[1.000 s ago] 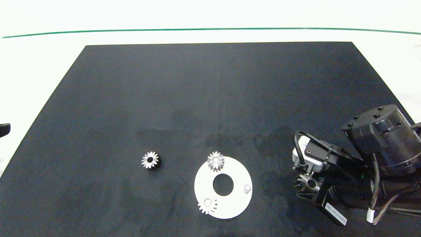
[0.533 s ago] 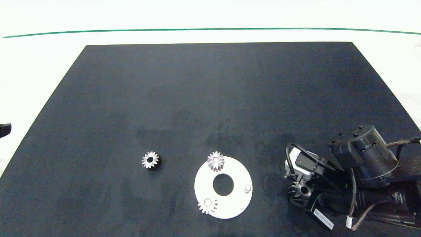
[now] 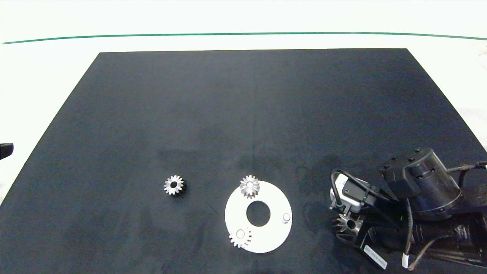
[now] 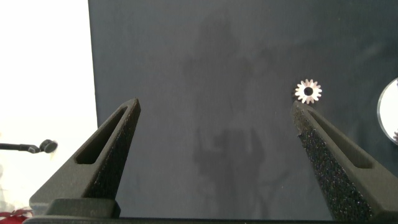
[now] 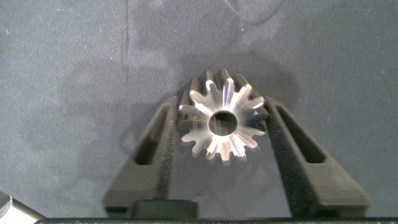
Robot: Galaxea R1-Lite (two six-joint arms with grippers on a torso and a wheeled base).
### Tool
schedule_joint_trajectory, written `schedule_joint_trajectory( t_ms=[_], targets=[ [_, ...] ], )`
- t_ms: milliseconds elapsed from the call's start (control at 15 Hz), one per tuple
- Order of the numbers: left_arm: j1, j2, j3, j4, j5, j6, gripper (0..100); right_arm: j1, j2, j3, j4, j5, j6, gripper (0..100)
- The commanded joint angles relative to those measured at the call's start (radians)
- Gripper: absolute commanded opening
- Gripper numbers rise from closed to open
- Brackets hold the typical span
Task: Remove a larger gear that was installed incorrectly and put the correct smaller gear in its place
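here the right claw [image 5: 224, 158] is closed on the larger gear [image 5: 222, 122], one finger on each side of its teeth, low over the black mat [image 3: 243, 114] on the table, to the right of the white ring plate [image 3: 272, 236]. i cannot tell if the gear already touches the mat. the fingers press only on the pointed teeth, so the gear could tip or roll when it is released, maybe toward the plate.

the smaller gear [image 3: 174, 185] lies alone on the mat, left of the plate and well apart from it. the plate carries two other small gears, one [image 3: 249, 186] at its far edge and one [image 3: 240, 237] at its near edge, and a bare peg [image 3: 286, 217]; nothing covers this peg. the left claw [image 4: 214, 112] is wide open and holds nothing, out by the mat's left edge.
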Motion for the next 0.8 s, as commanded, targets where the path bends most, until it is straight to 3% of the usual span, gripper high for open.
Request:
schedule_joint_trajectory(
  t_ms=[67,267,467,600,667,800],
  targets=[
    [0.0,-0.001,0.002,0.005,0.001,0.001,100,0.0,-0.028,0.015,0.002,-0.001,-0.001,100],
    [-0.002,0.002,0.004,0.005,-0.002,0.002,100,-0.001,-0.135,0.018,0.004,-0.012,-0.007,100],
    [-0.003,0.005,0.033,0.005,-0.002,0.001,100,-0.003,-0.341,0.067,0.01,-0.043,-0.004,100],
    [-0.049,0.05,0.037,0.004,-0.003,-0.01,100,-0.089,-0.477,0.107,0.01,-0.043,-0.004,100],
    [-0.097,0.09,0.036,0.004,-0.003,-0.067,100,-0.119,-0.537,0.108,0.012,-0.041,-0.002,100],
    [-0.284,0.21,0.025,-0.035,0.004,-0.205,100,-0.184,-0.585,0.064,0.007,-0.041,-0.002,100]
  ],
)
